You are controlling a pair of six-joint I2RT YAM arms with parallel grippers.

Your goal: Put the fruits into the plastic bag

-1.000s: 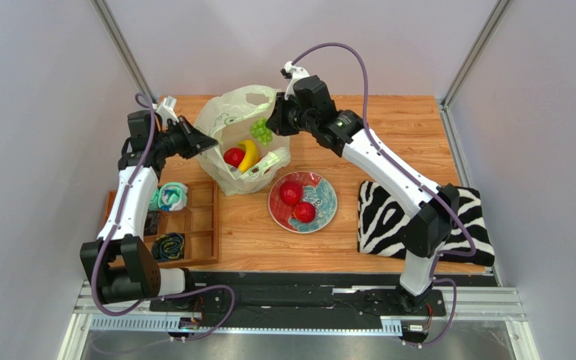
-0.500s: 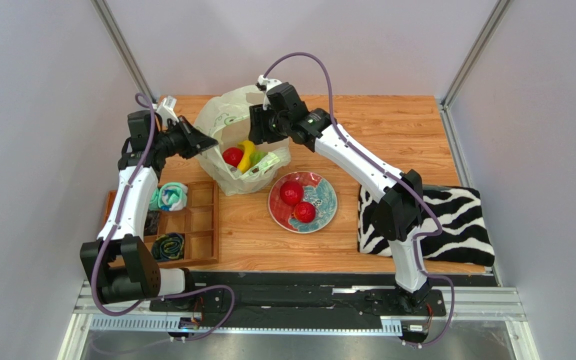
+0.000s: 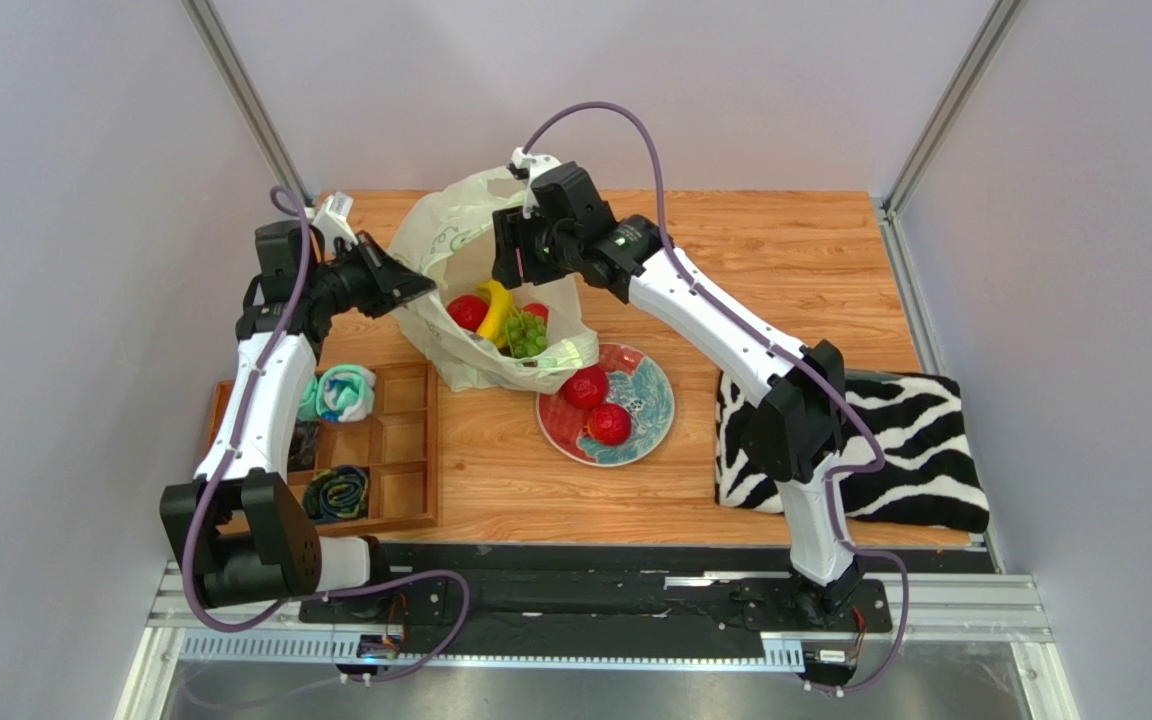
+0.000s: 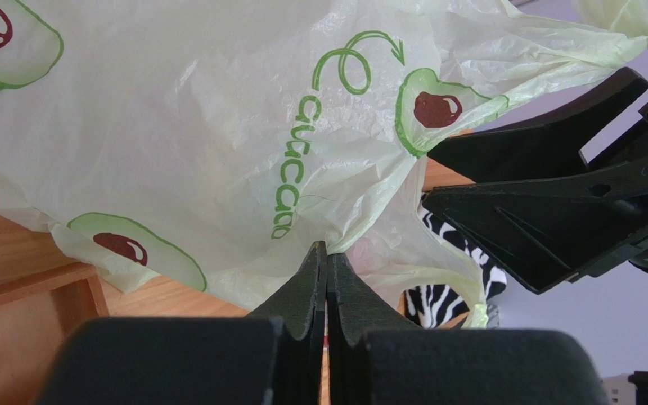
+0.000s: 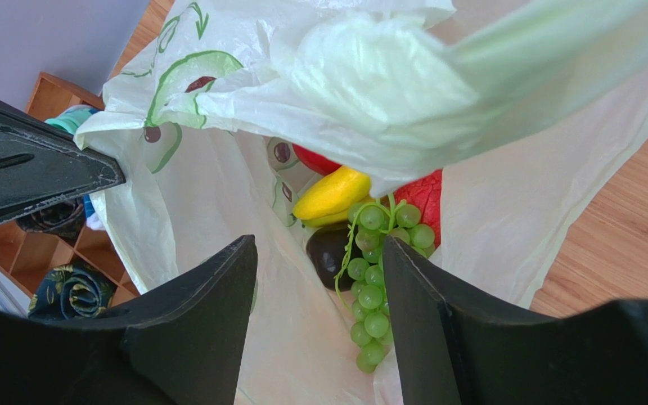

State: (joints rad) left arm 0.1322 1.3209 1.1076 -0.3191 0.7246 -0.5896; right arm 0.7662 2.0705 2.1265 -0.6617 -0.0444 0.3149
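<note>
The pale yellow-green plastic bag (image 3: 440, 240) stands open at the table's back left. My left gripper (image 3: 420, 285) is shut on its left rim; in the left wrist view the jaws (image 4: 327, 253) pinch the printed film (image 4: 175, 126). My right gripper (image 3: 515, 258) hangs open over the bag's mouth, nothing between its fingers (image 5: 319, 245). Inside the bag lie a yellow banana (image 5: 332, 194), a green grape bunch (image 5: 371, 287), a dark oval fruit (image 5: 329, 251) and a red fruit (image 5: 424, 198). Two red fruits (image 3: 585, 386) (image 3: 609, 425) sit on the patterned plate (image 3: 654, 393).
A wooden compartment tray (image 3: 394, 450) at front left holds rolled cloth bundles (image 3: 342, 393) (image 3: 336, 491). A zebra-striped cloth (image 3: 928, 450) lies at the right, under the right arm's elbow. The plate touches the bag's front corner.
My right gripper moved left over the bag's mouth and opened. The grape bunch it carried now lies inside the bag. The bag's front has sagged toward the plate.
</note>
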